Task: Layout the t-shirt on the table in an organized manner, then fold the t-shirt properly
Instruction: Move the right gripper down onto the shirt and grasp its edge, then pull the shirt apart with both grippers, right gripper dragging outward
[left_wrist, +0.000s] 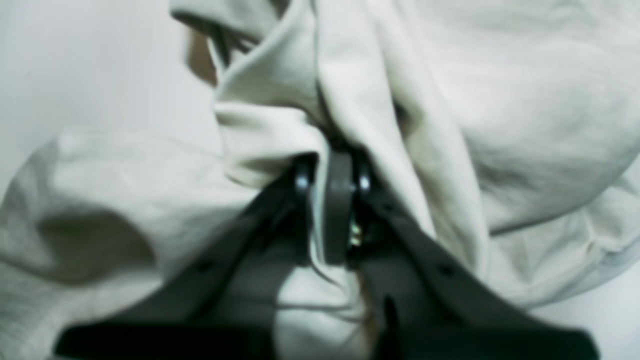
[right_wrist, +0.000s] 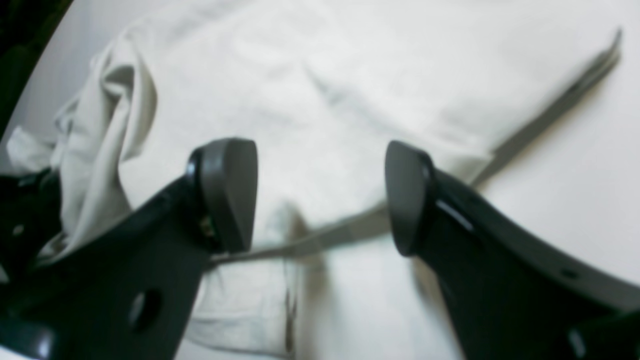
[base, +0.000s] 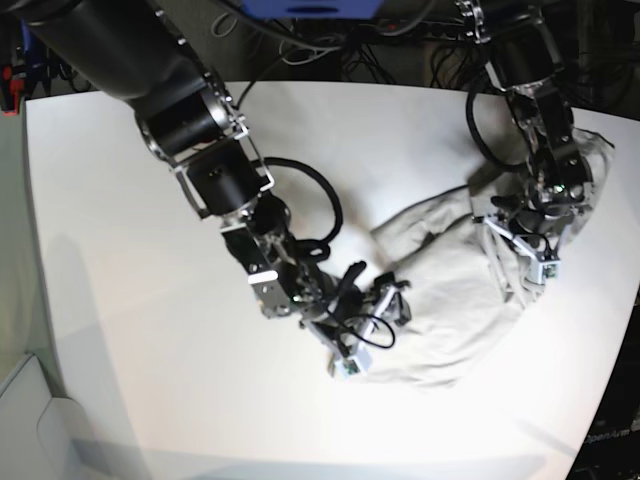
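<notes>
We see the shirt (base: 450, 300) lying crumpled on the white desk (base: 120, 250), toward the base view's right side, partly bunched and not spread flat. Our left hand (left_wrist: 332, 175) is clamped on a fold of the shirt; in the left wrist view the two fingers (left_wrist: 340, 200) sit pressed together with cloth pinched between them and more cloth draped over both sides. In the base view this hand (base: 540, 215) sits at the shirt's right edge, where the fabric is gathered up. Our right hand (right_wrist: 320, 200) has its fingers (right_wrist: 230, 190) wide apart with nothing between them, hovering over the shirt's lower part; the right wrist view shows a hem edge running diagonally under the gap and bare desk to the right. In the base view the right hand (base: 375, 310) is at the shirt's left edge, low over it; we cannot tell if it touches the cloth. Wrist views are blurred.
</notes>
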